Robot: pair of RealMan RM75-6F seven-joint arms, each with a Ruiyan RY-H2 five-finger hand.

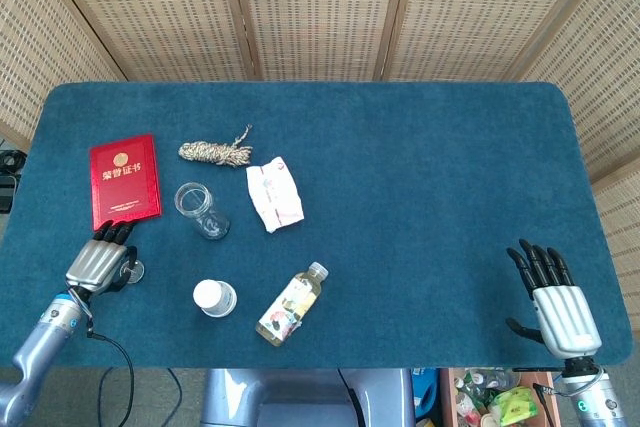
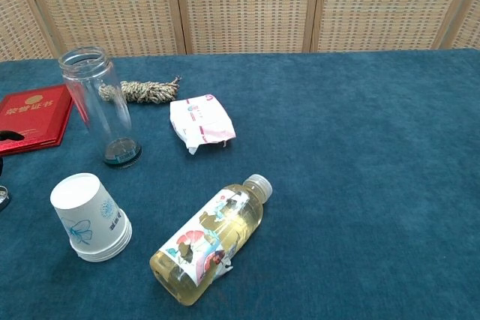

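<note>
A: Left hand [image 1: 97, 265]?
B: Fingers curled over a small clear lid [image 1: 131, 269], hold unclear; red booklet [image 1: 125, 180] just beyond the fingertips, glass jar [image 1: 201, 210] and paper cup stack [image 1: 215, 298] to its right.
A: Right hand [image 1: 553, 299]?
B: Fingers spread, nothing held, above the blue counter [image 1: 430, 177], well apart from everything.

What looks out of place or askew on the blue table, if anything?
The bottle with yellowish liquid lies on its side, cap on, and nothing is spilled. The paper cups stand upside down. The glass jar stands upright without a lid. The bottle's label looks torn at its edge.
</note>
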